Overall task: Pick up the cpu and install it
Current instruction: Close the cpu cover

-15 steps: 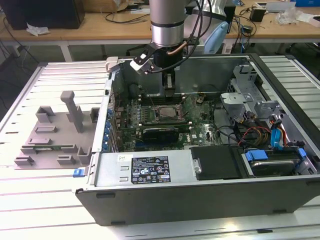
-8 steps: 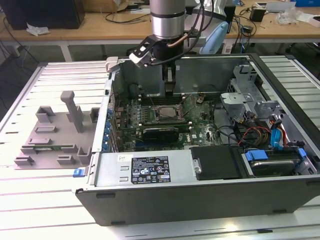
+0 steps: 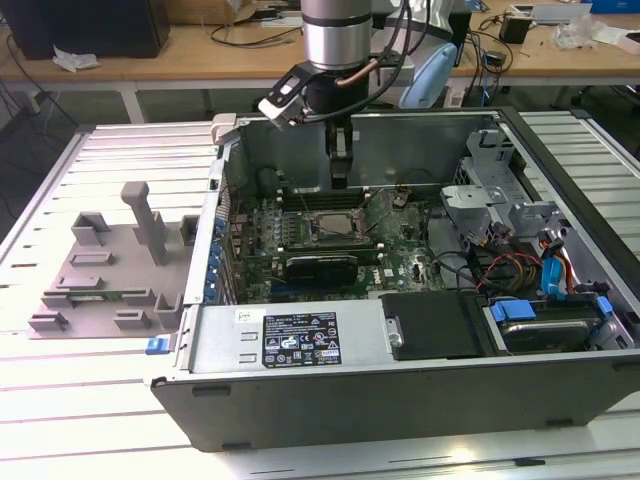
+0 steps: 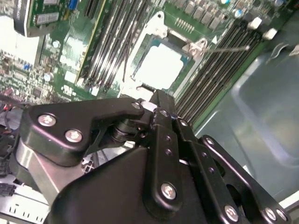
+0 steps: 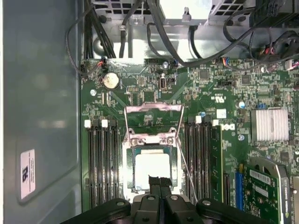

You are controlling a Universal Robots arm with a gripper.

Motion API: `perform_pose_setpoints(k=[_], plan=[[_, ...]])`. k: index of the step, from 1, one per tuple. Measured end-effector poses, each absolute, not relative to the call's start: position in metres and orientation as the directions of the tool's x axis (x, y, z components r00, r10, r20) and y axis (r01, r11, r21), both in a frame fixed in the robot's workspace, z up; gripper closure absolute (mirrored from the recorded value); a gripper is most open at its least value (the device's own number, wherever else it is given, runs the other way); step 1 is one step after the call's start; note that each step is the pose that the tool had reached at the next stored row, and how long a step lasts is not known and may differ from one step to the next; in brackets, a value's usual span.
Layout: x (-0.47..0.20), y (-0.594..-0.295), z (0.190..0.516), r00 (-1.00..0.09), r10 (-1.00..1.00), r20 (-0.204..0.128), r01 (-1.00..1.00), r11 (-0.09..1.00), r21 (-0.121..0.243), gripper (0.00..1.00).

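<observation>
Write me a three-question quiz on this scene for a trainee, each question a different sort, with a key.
1. True or false: the cpu lies in the socket, whose metal frame is folded open.
2. In the first wrist view, the tips of the gripper are nearest to: A the coin battery; B the cpu; C the graphics card.
3. In the exterior view, on which side of the computer case does the grey tray sit?

Key: 1 true; 2 B; 3 the exterior view's left.
</observation>
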State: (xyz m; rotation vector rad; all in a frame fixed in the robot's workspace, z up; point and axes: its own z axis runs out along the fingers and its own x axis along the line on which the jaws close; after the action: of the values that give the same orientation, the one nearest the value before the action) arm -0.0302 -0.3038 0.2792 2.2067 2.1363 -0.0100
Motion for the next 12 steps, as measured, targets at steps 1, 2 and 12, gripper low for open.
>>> perform_pose_setpoints(k=[1,2,12], plan=[[-0.023,-0.304,0.279,0.034,0.998,-0.054,0.998,-0.032,0.046,0.89],[-0.015,-0.304,0.279,0.034,0.998,-0.054,0.998,-0.032,0.046,0.89],[0.043,-0.304,0.277,0.034,0.998,-0.054,0.998,-0.032,0.045,0.89]])
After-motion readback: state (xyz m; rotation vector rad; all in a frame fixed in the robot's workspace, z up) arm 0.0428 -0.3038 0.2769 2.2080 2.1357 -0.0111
